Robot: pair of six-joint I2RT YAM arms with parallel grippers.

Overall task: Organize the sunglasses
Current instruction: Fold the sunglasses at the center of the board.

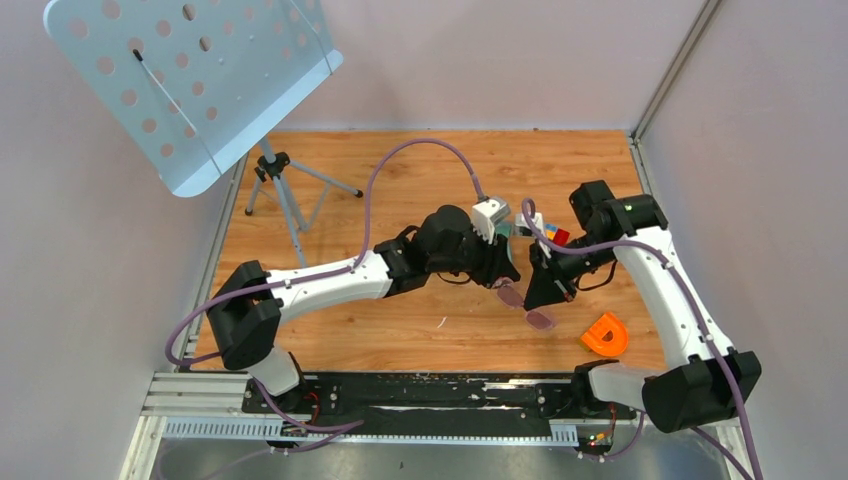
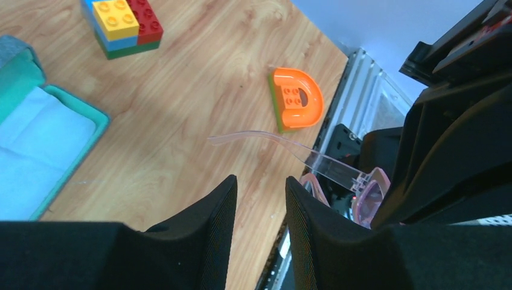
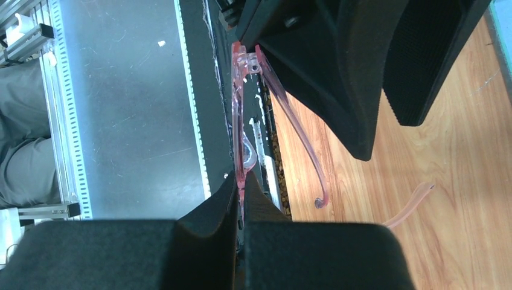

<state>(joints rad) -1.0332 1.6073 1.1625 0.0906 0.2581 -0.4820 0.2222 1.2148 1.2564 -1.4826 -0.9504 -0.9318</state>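
Right fingers (image 3: 210,210) pinch sunglasses (image 3: 236,109) | left fingers (image 2: 211,226) apart | case (image 2: 99,121) cut off

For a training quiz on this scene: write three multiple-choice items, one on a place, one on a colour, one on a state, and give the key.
1. Where is the orange block?
A. on the table, near its right front
B. lifted in the air
C. stacked on the sunglasses

2. What colour is the frame of the sunglasses?
A. black
B. see-through pink
C. green

3. How do the right fingers stand?
A. wide apart
B. shut on the sunglasses
C. out of view

Key:
1 A: it rests flat on the wood.
2 B: both wrist views show clear pink plastic.
3 B: the frame is pinched between them.
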